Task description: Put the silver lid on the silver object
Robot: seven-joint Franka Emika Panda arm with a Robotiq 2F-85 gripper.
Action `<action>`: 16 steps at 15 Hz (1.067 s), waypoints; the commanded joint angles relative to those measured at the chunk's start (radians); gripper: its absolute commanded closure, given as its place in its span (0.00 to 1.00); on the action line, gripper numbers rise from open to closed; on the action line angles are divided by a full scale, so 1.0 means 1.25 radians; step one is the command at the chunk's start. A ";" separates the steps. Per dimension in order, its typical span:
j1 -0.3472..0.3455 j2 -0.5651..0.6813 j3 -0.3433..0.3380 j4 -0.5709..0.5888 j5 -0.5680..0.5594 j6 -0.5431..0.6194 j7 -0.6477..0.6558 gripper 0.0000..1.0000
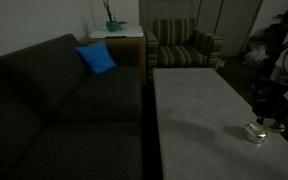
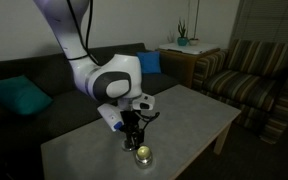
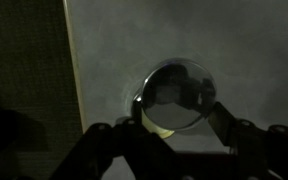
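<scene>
In the wrist view the silver lid, a shiny round disc, sits between my two dark fingers, and each finger touches its edge. My gripper is shut on it. A pale yellowish crescent of the silver object shows under the lid's lower left edge, so the lid hangs just over the tin, slightly offset. In both exterior views the small tin stands on the grey table, with my gripper above it and a little to one side. The room is dim.
The grey table runs beside a dark sofa with a blue cushion. A striped armchair and a side table with a plant stand beyond. The table edge is left of the tin.
</scene>
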 commanded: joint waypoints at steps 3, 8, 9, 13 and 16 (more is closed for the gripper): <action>0.003 0.032 0.001 0.035 0.004 -0.009 0.012 0.32; 0.009 0.050 -0.008 0.070 0.003 -0.035 0.019 0.57; -0.004 0.050 -0.005 0.076 0.006 -0.040 0.015 0.57; -0.061 0.040 0.012 0.071 0.021 -0.028 -0.003 0.57; -0.116 0.045 0.037 0.089 0.024 -0.038 -0.035 0.57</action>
